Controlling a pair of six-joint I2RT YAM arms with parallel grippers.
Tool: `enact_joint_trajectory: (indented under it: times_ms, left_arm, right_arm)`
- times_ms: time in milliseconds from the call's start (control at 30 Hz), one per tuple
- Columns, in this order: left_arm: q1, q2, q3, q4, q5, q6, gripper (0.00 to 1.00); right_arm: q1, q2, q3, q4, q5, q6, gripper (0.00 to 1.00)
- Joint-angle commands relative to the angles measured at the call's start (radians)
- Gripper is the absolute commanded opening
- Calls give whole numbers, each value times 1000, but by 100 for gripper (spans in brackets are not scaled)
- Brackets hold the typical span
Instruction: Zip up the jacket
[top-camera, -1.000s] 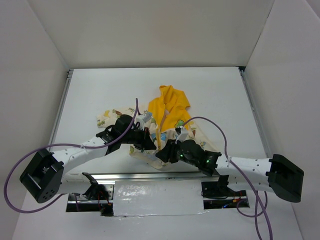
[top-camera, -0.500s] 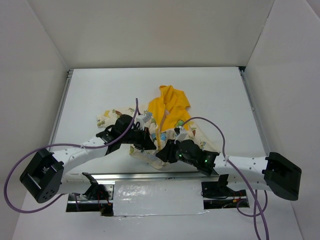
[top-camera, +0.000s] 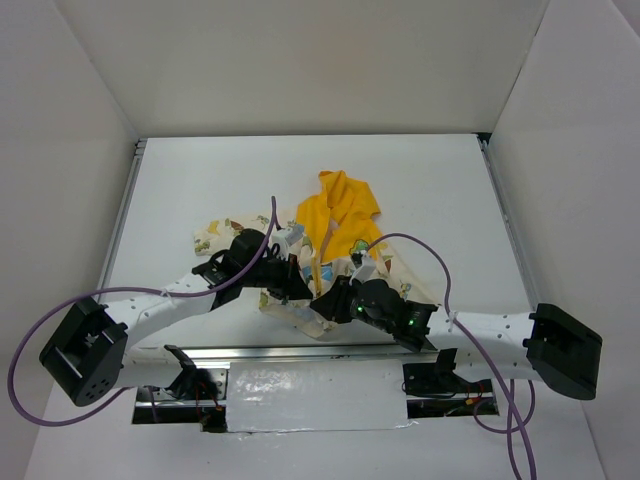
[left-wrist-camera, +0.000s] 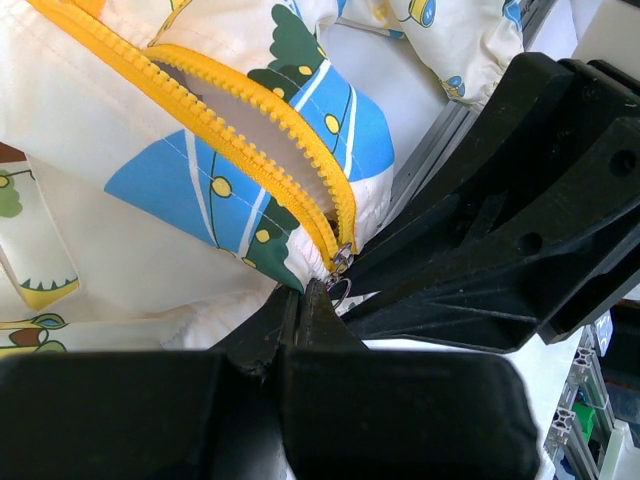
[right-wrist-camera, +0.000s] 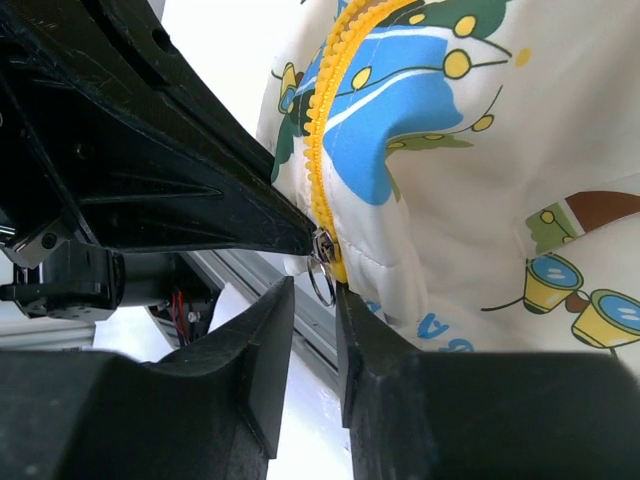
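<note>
The jacket (top-camera: 335, 235) lies in the middle of the table, cream with cartoon print, its yellow hood (top-camera: 342, 203) toward the far side. Its yellow zipper (left-wrist-camera: 250, 120) is open, with the slider and ring pull (right-wrist-camera: 322, 270) at the bottom hem. My left gripper (top-camera: 298, 290) is shut on the hem (left-wrist-camera: 290, 272) right beside the slider (left-wrist-camera: 341, 260). My right gripper (top-camera: 322, 303) is slightly open, and its fingertips (right-wrist-camera: 283, 300) stand on either side of the hanging ring without pinching it. The two grippers almost touch.
The metal rail (top-camera: 300, 352) at the table's near edge runs just below both grippers. Purple cables (top-camera: 420, 245) loop over the arms. White walls enclose the table on the left, right and far sides.
My right arm has crept a little to the left, bringing its fingertips up to the zipper's ring pull. The left gripper and the jacket have stayed put.
</note>
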Motion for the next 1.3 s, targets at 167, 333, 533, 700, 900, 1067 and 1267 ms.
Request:
enact_joint_trajectory:
  times_ms: [167,333,533,700,900,1067,1267]
  left_arm:
    - [-8,-10,27,29,32,21,0]
    - [-7,-10,30,32,32,21,0]
    - [-8,-10,27,21,24,27,0]
    - [-7,-11,18,39,27,24,0]
    - [-8,-8,13,61,44,18,0]
    - [-13,-10,-4,70,47,21,0]
    - [-19,-56,-27,75,48,25,0]
  right_arm:
    - [18,-1,36,20,66,29,24]
    - [19,4,33,0,101,53,10]
    - [24,-27,65,-89,98,113,0]
    - [24,-76,88,-146,64,190,0]
    - [24,-56,120,-119,78,250,0]
    - [19,-48,153,-104,135,282,0]
    - [-19,-53,174,-152,176,374,0]
